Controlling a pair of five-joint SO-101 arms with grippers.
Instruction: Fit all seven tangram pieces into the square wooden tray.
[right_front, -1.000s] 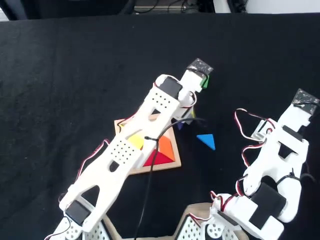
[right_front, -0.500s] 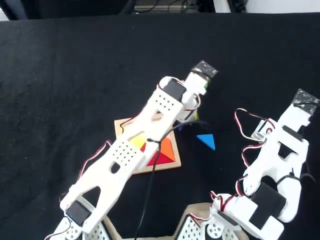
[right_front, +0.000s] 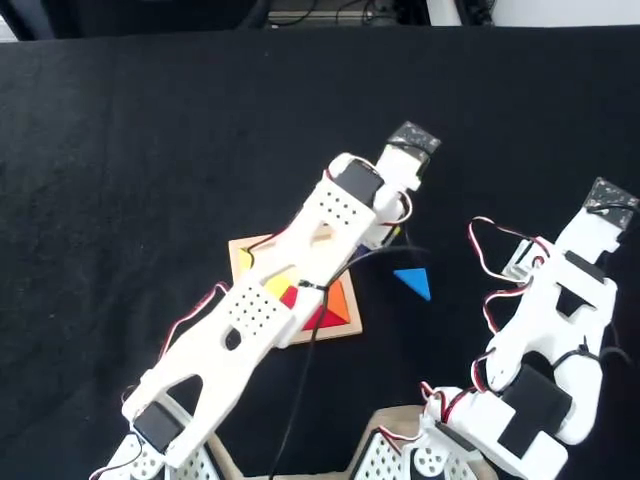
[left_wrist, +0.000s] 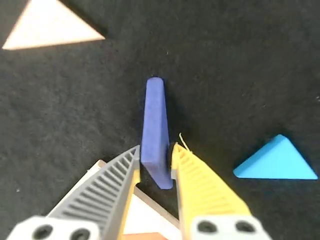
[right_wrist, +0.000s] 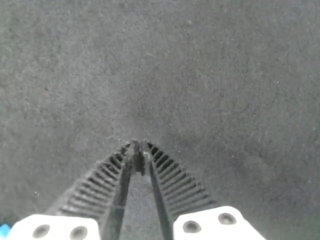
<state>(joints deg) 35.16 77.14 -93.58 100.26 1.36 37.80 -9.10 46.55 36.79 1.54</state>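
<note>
Table: black cloth;
Dark blue piece: on edge, long axis in line with the fingers;
Left gripper: closing on it;
Right gripper: closed, empty

both arms are white printed plastic with black servo blocks set into the joints. the left arm has flat links dotted with grids of small holes, an oval slot near its base, thin red wires along its side and a black cable under it. the right arm carries looped red, white and black leads. each wrist is capped with a speckled grey patch. the left gripper has one grey ribbed finger and one yellow finger; the right gripper has two dark ribbed fingers. white mounts with round screw holes sit behind both.
</note>
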